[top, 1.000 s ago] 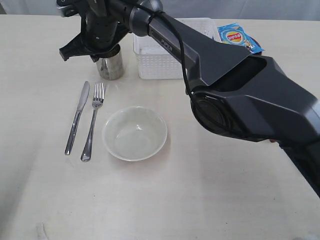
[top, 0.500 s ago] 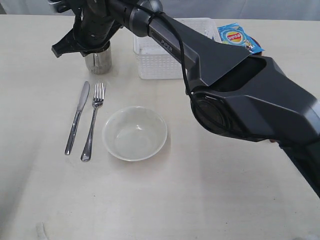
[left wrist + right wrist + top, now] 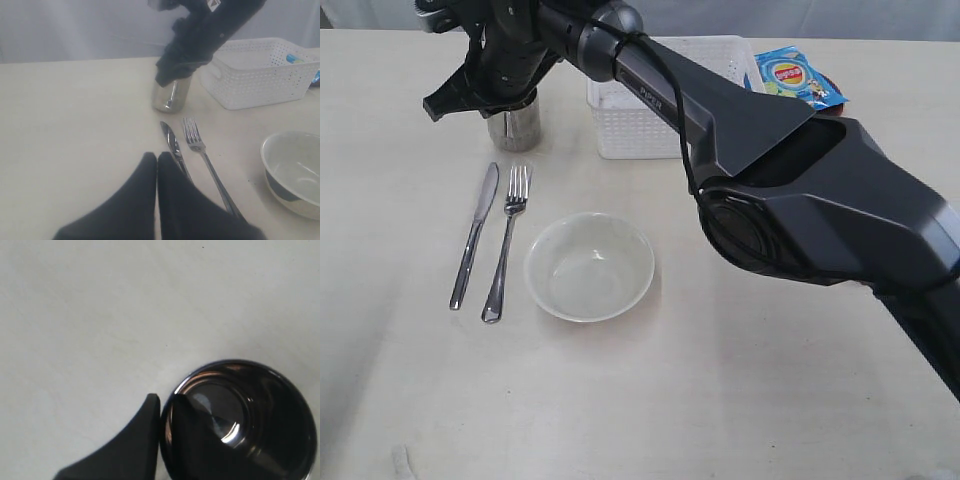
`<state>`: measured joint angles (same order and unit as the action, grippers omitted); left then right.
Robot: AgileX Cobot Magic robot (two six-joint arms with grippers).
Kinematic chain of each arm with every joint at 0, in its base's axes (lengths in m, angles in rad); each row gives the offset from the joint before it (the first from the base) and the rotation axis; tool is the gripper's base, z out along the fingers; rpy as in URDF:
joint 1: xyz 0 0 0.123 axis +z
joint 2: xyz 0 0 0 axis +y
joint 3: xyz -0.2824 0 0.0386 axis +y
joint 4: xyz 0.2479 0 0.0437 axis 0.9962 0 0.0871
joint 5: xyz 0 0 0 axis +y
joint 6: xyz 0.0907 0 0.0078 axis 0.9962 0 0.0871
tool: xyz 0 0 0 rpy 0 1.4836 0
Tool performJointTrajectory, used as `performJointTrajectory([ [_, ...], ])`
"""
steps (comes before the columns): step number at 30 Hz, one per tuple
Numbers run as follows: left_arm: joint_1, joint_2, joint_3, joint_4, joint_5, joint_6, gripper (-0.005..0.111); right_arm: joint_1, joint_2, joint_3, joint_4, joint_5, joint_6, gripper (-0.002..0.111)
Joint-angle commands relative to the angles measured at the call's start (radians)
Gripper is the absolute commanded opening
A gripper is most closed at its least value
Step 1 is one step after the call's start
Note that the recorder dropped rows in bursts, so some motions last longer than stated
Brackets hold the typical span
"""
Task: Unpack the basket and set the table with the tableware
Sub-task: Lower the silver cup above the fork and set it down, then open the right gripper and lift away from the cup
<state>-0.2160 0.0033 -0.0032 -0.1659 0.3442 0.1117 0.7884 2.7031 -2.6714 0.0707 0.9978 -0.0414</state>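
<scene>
Steel is what my right fingers (image 3: 154,407) are clenched on: the rim of the small cup (image 3: 515,130) is pinched between them, one finger inside the rim and the other against the outer wall. The cup is upright, and its base looks to be down on the desk (image 3: 720,400), in the far left part, not far from the far edge. To its right, and apart from it, stands the white basket (image 3: 630,130), close to the far edge and about midway along it. My right arm (image 3: 800,200) passes over the basket's right part on its way to the cup, so I cannot tell what lies inside. Beyond the basket, toward the far right corner, a blue snack bag (image 3: 790,75) lies on the desk.

On the near side of the cup, the knife (image 3: 473,240) and the fork (image 3: 505,250) lie side by side, nearly parallel and not touching, with blade and tines pointing toward the cup. The fork lies between the knife and the white bowl (image 3: 590,270). The bowl sits upright near the middle of the desk, just beside the fork's handle.

My left fingers (image 3: 161,180) are clenched on nothing, tip against tip. They hang well above the desk at the handle end of the knife and hide part of that handle in the left wrist view.
</scene>
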Motion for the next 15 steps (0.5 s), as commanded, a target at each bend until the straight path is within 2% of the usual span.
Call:
performJointTrajectory([
  [1, -0.006, -0.003, 0.003, 0.002, -0.002, -0.001, 0.000, -0.007, -0.001, -0.003, 0.008, -0.017, -0.008, 0.003],
  [7, -0.006, -0.003, 0.003, 0.002, -0.002, -0.001, 0.000, -0.007, -0.001, -0.003, 0.011, -0.024, -0.008, 0.037],
  [15, -0.006, -0.003, 0.003, 0.002, -0.002, -0.001, 0.000, -0.007, -0.031, -0.003, 0.009, -0.007, -0.008, 0.040],
])
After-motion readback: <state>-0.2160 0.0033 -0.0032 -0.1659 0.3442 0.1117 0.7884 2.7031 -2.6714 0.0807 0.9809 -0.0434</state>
